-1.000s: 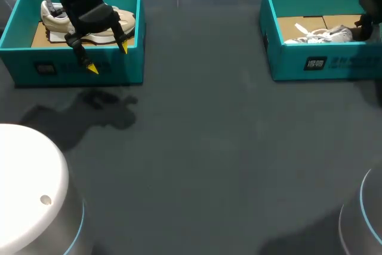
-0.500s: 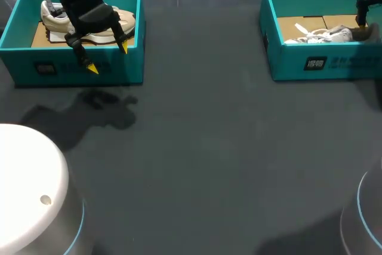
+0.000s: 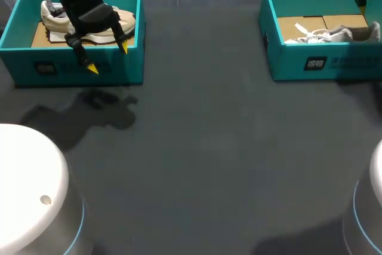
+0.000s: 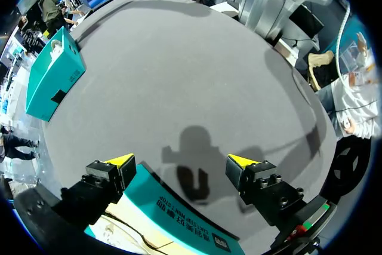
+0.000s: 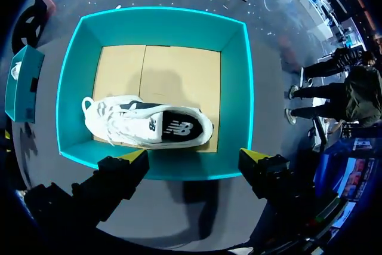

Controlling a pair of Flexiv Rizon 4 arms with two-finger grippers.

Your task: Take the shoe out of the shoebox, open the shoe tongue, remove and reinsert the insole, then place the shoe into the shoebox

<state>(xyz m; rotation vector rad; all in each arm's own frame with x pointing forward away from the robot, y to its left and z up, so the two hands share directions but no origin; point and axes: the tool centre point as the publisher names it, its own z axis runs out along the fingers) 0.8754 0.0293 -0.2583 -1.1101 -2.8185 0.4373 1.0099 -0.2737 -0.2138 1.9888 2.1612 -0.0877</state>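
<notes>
Risk of clipping the shoebox (image 5: 67,88) near wall when lowering the spread, empty right gripper (image 5: 194,157) onto the white shoe (image 5: 146,125) lying beside it.

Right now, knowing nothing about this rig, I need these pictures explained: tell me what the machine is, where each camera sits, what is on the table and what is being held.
This is a robot with two arms at a dark grey table. Each arm ends in a two-fingered gripper with yellow tips. The wide picture comes from a fixed camera above and behind the robot. The two round pictures come from cameras on the wrists, looking out along the fingers.

Two open teal shoeboxes stand on the table. The left shoebox holds a beige shoe, and the left gripper hangs over its front wall with its fingers apart. The right shoebox holds a white sneaker, and the right gripper hangs above it, also open. Neither gripper holds anything.
</notes>
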